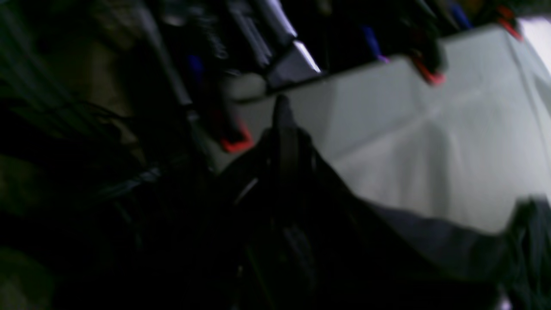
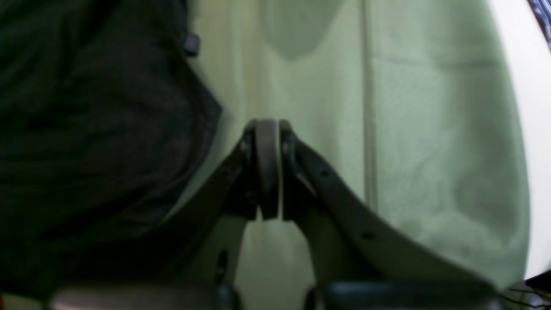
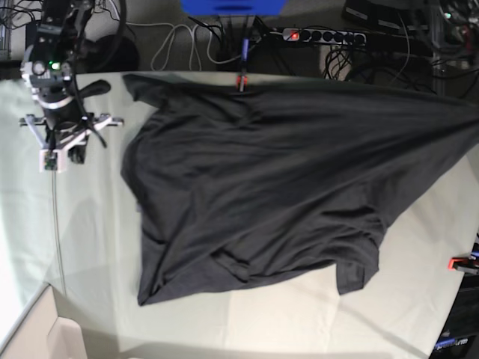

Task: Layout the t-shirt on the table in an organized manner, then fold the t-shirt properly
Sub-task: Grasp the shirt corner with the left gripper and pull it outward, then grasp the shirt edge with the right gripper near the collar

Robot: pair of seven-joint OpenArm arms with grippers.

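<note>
The black t-shirt (image 3: 262, 187) lies spread over most of the pale grey-green table (image 3: 90, 262), with folds bunched along its lower hem. Its right side is drawn taut toward the right edge of the base view, where my left arm is out of frame. In the dark left wrist view my left gripper (image 1: 282, 112) is shut on the t-shirt's black cloth (image 1: 409, 245), held above the table (image 1: 430, 150). My right gripper (image 2: 267, 129) is shut with nothing in it, over bare table (image 2: 409, 129) just left of the shirt's edge (image 2: 107, 129). My right arm (image 3: 56, 112) stands at the far left.
A red clamp (image 3: 241, 81) grips the table's back edge under the shirt, and another red clamp (image 3: 458, 262) sits at the right edge. Cables and a power strip (image 3: 322, 35) lie behind the table. More red clamps (image 1: 430, 75) line the edge in the left wrist view.
</note>
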